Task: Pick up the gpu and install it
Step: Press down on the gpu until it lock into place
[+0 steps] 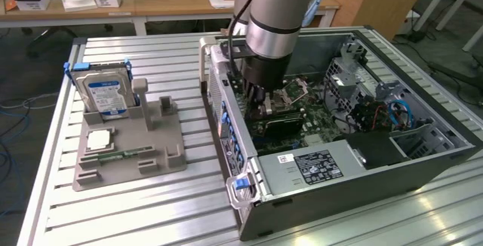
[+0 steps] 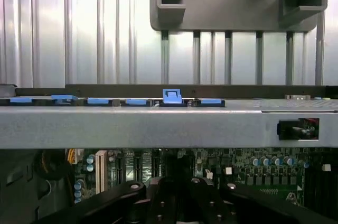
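Inside the open computer case point(image 1: 422, 161), we find the gripper point(image 1: 266, 109) lowered over the motherboard point(image 1: 317, 124), with its jaws fully closed. A dark, flat rectangular card, which we take to be the gpu point(image 1: 281, 126), lies just below the fingers, low against the board near the rear wall of the case. The fingers do not grip it; whether they rest against it, we cannot tell. We judge the pick-up complete and the installation in its seating stage; full seating in the slot cannot be confirmed.

On the ribbed aluminium table point(image 1: 151, 212), toward the exterior view's left, stands a grey moulded fixture point(image 1: 162, 147). It holds the blue-labelled silver hard drive point(image 1: 106, 93) upright and a narrow green memory stick point(image 1: 113, 156) lying flat. The case is dark sheet metal with blue plastic latches point(image 2: 172, 96) along its rear edge. The board is green, densely populated with cylindrical capacitors point(image 2: 269, 161).
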`<control>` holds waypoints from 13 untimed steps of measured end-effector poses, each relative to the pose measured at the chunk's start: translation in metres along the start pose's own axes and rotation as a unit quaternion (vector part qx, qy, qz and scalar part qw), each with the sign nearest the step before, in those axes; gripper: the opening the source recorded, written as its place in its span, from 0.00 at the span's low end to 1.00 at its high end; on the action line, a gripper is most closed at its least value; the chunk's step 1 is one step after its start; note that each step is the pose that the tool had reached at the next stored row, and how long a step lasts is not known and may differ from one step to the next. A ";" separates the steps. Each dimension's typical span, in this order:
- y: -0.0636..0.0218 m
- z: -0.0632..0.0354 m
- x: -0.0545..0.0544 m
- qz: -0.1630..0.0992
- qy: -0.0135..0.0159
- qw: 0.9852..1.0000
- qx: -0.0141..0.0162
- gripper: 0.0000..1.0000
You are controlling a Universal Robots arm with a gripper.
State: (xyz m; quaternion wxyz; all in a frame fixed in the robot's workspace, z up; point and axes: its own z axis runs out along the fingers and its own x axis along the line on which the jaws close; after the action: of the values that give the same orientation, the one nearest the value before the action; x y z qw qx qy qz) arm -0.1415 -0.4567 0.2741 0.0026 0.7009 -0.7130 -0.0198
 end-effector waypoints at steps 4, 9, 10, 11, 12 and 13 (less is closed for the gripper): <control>-0.0040 -0.0001 0.000 0.001 0.000 1.000 -0.024 0.10; -0.0089 -0.0001 0.000 0.001 0.000 0.999 -0.054 0.10; -0.0101 0.0001 0.000 0.002 0.000 0.998 -0.061 0.10; -0.0112 0.0002 0.000 0.002 0.000 0.998 -0.067 0.10; -0.0125 0.0004 0.000 0.002 0.000 0.997 -0.073 0.10; -0.0137 0.0005 -0.001 0.002 0.000 0.997 -0.079 0.10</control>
State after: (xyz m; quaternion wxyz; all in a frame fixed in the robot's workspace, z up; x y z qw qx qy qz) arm -0.1278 -0.4564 0.2732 0.0582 0.6971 -0.7106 -0.0756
